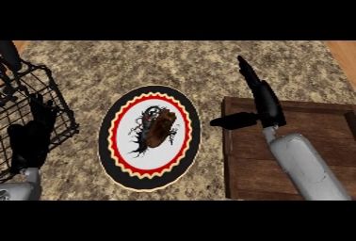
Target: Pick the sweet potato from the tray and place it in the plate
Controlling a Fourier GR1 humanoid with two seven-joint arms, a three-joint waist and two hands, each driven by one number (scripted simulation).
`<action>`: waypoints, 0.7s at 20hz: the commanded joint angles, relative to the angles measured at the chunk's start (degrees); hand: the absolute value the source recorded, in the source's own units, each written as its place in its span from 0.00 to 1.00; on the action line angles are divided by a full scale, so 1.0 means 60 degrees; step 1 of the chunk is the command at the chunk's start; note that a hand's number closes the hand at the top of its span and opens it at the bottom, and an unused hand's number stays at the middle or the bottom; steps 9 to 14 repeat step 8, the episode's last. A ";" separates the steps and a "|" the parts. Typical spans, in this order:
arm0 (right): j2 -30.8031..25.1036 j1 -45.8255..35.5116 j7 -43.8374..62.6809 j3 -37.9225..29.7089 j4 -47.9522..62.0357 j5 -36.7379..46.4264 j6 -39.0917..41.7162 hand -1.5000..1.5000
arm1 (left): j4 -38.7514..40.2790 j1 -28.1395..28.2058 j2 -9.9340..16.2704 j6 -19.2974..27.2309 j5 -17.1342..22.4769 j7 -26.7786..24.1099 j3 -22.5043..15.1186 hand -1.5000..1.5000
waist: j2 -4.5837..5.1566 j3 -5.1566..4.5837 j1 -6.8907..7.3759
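Observation:
A brown sweet potato point(161, 128) lies on the middle of the round plate point(149, 181), which has a black rim, a red zigzag ring and a white centre with a dark drawing. The wooden tray point(306, 113) stands to the plate's right with nothing visible on it. My right hand point(264, 101) hovers over the tray's left part, open, fingers straight and pointing away, thumb sticking out left toward the plate. It holds nothing. At the lower left edge my left hand point(31, 136) rests open with its fingers up, in front of the wire basket.
A black wire basket point(42, 89) stands at the left edge on the speckled stone counter point(173, 61). Wooden strips show at the far top corners. Bare counter lies beyond the plate and between plate and tray.

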 commanded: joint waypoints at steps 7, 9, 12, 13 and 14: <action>-0.1156 0.0299 -0.1331 -0.1394 0.0871 -0.0984 0.1694 0.00 | 0.0195 -0.1405 -0.0363 -0.0590 -0.0193 -0.0063 -0.0709 0.50 | 0.0043 0.0022 -0.0083; -0.1322 0.0477 -0.1489 -0.1363 0.0890 -0.1137 0.2163 0.00 | 0.0063 -0.1502 -0.0325 -0.0746 -0.0012 0.0269 -0.0693 0.50 | 0.0041 0.0025 -0.0116; -0.1322 0.0477 -0.1489 -0.1363 0.0890 -0.1137 0.2163 0.00 | 0.0063 -0.1502 -0.0325 -0.0746 -0.0012 0.0269 -0.0693 0.50 | 0.0041 0.0025 -0.0116; -0.1322 0.0477 -0.1489 -0.1363 0.0890 -0.1137 0.2163 0.00 | 0.0063 -0.1502 -0.0325 -0.0746 -0.0012 0.0269 -0.0693 0.50 | 0.0041 0.0025 -0.0116; -0.1322 0.0477 -0.1489 -0.1363 0.0890 -0.1137 0.2163 0.00 | 0.0063 -0.1502 -0.0325 -0.0746 -0.0012 0.0269 -0.0693 0.50 | 0.0041 0.0025 -0.0116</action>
